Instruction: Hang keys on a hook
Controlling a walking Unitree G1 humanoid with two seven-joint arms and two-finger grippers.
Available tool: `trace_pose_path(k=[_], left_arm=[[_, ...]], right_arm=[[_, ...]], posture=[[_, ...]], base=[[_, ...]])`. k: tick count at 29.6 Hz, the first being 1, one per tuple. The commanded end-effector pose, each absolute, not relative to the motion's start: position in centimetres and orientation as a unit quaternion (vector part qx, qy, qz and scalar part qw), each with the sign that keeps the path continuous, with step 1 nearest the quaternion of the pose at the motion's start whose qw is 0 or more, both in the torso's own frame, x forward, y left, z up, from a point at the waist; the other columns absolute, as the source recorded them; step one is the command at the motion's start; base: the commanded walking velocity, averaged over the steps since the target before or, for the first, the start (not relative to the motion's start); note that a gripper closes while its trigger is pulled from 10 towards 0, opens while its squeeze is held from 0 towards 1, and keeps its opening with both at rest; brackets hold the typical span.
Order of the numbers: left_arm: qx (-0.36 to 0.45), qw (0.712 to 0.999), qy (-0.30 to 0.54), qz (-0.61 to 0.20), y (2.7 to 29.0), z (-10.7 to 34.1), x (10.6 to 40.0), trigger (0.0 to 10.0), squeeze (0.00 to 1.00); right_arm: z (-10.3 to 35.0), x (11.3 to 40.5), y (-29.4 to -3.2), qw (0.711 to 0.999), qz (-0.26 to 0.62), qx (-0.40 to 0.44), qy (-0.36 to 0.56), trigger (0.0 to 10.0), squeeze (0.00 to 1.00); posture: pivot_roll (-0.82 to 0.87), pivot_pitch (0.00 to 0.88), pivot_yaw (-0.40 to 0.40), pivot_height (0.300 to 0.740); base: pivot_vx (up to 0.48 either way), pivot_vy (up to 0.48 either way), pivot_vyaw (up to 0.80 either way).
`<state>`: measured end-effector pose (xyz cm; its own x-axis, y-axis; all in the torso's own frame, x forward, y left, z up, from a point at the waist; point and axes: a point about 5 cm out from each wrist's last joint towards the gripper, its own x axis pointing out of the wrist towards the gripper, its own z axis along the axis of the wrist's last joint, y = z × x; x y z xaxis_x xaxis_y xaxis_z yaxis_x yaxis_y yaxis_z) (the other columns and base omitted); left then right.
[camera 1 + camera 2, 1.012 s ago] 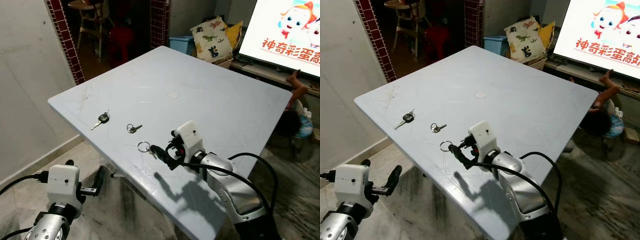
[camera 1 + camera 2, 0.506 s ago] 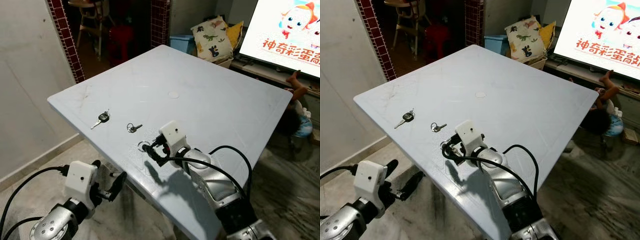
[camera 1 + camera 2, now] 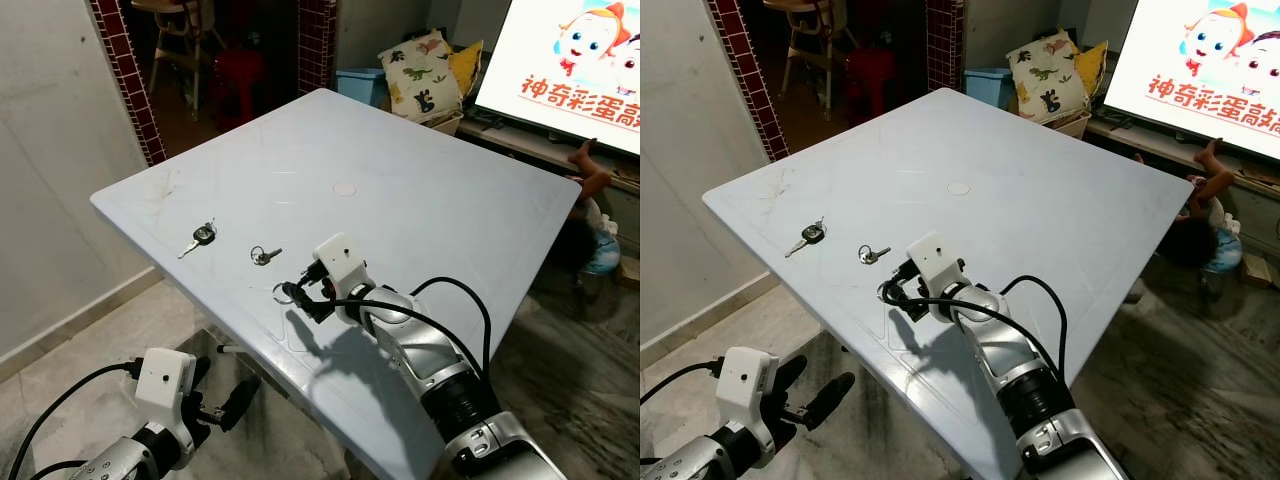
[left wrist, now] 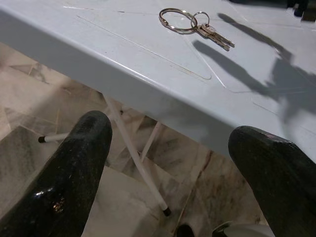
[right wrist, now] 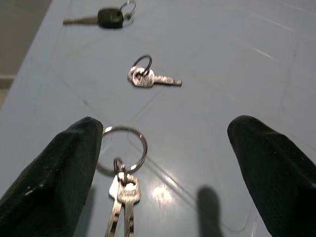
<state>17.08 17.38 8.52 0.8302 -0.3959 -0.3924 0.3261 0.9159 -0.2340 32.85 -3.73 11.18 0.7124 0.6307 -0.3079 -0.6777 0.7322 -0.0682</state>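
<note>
A ring with two silver keys (image 5: pixel 123 163) lies near the front edge of the pale blue table (image 3: pixel 430 220). My right gripper (image 3: pixel 305 297) hovers low over it, open, with one fingertip (image 5: pixel 74 148) at the ring's rim and the keys between the fingers. A small silver key (image 3: pixel 263 256) lies just beyond it, and a black-headed key (image 3: pixel 200 238) lies further left. My left gripper (image 3: pixel 222 385) hangs open just off the table's front edge, and its wrist view looks at the key ring (image 4: pixel 178 19).
A big bright screen (image 3: pixel 570 60) stands at the back right, with patterned cushions (image 3: pixel 425 75) and a blue bin (image 3: pixel 360 85) behind the table. A pale wall (image 3: pixel 50 150) runs on the left. The table's white legs (image 4: pixel 138 163) stand on marble floor.
My right gripper has slid left along the table until the key ring lies between its fingers. My left arm has sunk lower, in front of the table's edge.
</note>
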Motion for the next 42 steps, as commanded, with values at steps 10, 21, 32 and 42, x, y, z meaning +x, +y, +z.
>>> trace_pose_path(k=[10,21,32,42], left_arm=[[-0.074,0.949,0.224,-0.211,17.3,9.0,17.5,10.0,0.0],[-0.071,0.949,0.221,-0.215,17.1,9.2,17.8,10.0,0.0],[-0.071,0.948,0.224,-0.216,17.0,9.1,17.7,10.0,0.0],[-0.068,0.947,0.225,-0.22,16.9,9.0,17.8,10.0,0.0]], right_arm=[[10.2,31.7,-3.3,0.888,0.421,-0.125,0.134,10.0,0.0],[9.2,31.4,-2.0,0.882,0.423,-0.157,0.139,10.0,0.0],[8.2,31.8,-2.6,0.89,0.399,-0.148,0.165,0.0,0.0],[7.8,31.8,-2.9,0.893,0.391,-0.141,0.17,0.0,0.0]], posture=[[0.13,0.0,-0.023,0.74],[0.14,0.0,-0.024,0.74],[0.14,0.0,-0.022,0.74],[0.14,0.0,-0.022,0.74]], base=[[0.0,0.0,0.0],[0.0,0.0,0.0],[0.0,0.0,0.0],[0.0,0.0,0.0]])
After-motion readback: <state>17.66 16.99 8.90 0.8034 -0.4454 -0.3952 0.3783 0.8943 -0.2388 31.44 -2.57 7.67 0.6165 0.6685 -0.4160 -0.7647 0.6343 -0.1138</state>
